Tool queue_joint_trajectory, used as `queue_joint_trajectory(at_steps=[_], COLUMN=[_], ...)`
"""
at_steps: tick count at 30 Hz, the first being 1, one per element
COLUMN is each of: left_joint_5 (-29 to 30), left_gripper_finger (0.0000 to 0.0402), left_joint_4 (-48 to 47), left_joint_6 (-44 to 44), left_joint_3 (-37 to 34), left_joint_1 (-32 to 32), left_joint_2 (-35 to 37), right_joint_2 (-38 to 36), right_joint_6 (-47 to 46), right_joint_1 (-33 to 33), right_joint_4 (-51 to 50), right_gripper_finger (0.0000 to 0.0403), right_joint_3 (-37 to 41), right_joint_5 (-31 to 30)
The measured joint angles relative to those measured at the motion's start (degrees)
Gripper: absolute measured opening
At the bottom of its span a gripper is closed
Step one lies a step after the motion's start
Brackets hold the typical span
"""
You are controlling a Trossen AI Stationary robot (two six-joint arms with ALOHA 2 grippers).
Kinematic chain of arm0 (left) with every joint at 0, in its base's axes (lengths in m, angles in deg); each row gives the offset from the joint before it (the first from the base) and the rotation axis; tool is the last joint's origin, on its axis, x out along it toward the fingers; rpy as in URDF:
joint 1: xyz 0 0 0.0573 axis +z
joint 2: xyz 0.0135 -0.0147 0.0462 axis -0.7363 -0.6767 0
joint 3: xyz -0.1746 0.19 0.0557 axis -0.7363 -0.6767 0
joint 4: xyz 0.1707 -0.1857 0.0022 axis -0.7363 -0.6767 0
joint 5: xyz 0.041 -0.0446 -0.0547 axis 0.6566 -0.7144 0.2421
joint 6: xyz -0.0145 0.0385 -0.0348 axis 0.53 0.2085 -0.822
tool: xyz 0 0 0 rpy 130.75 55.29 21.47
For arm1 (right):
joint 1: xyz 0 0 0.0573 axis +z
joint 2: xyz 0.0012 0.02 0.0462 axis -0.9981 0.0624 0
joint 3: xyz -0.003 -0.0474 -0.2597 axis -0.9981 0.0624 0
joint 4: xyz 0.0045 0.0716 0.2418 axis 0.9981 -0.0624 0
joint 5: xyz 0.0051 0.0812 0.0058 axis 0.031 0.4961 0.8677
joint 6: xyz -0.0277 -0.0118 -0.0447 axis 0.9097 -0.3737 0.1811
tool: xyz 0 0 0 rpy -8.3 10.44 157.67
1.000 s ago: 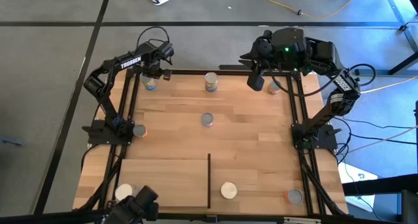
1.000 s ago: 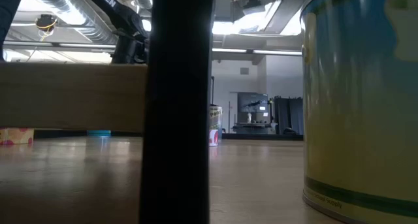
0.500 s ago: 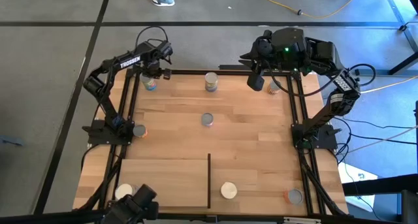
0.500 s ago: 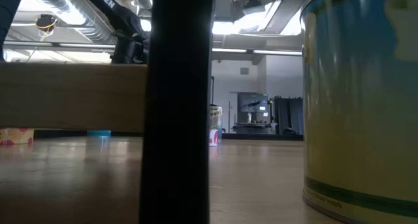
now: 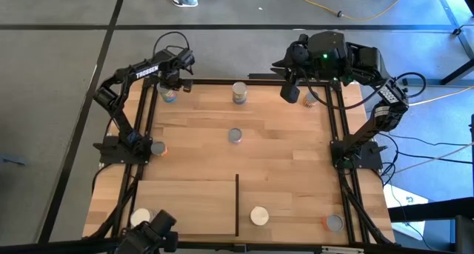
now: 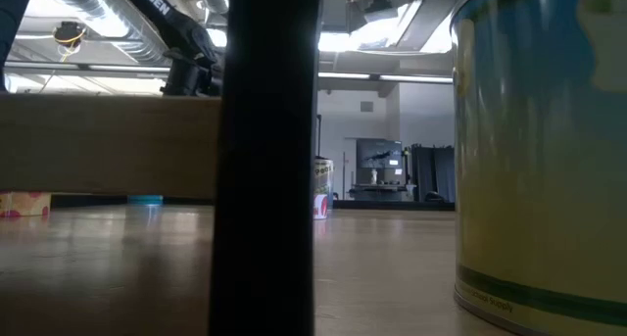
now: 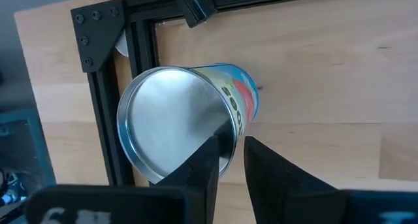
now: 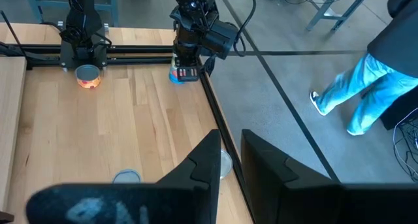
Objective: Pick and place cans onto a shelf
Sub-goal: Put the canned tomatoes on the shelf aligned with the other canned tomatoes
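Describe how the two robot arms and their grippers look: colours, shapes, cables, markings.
Both arms are black, built of jointed segments. The left arm carries white TROSSEN lettering and a looped black cable above the left gripper. The right arm has a bulky wrist housing with a green light near the right gripper. Each gripper ends in two flat, dark, tapering fingers.

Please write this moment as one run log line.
left gripper: above blue-labelled can, far-left corner | right gripper: waiting, far-right corner | shelf: one can

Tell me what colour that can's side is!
Blue with red, on the silver-topped can; left wrist view.
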Motion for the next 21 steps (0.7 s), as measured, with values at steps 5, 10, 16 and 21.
queue_joint_trajectory(at_steps=[5, 10, 16, 21], left_joint_5=[-0.13, 0.05, 0.31, -0.34], left_gripper_finger=[0.0023, 0.0005, 0.0002, 0.0001], left_joint_4=[-0.21, -0.15, -0.27, -1.96], left_joint_6=[1.64, 2.88, 5.01, 6.36], left_joint_3=[-0.04, -0.07, 0.03, 2.39], left_joint_1=[0.02, 0.71, 0.85, -0.22], left_joint_2=[-0.04, -0.09, -0.09, -0.49], right_joint_2=[0.0, 0.0, 0.02, 0.0], right_joint_6=[0.0, 0.0, 0.0, 0.0], right_joint_1=[0.01, -0.01, -0.01, -0.01], right_joint_4=[0.0, 0.0, 0.0, 0.0], right_gripper_finger=[0.0063, 0.0063, 0.0063, 0.0063], right_joint_3=[0.0, 0.0, 0.0, 0.0], right_joint_5=[0.0, 0.0, 0.0, 0.0])
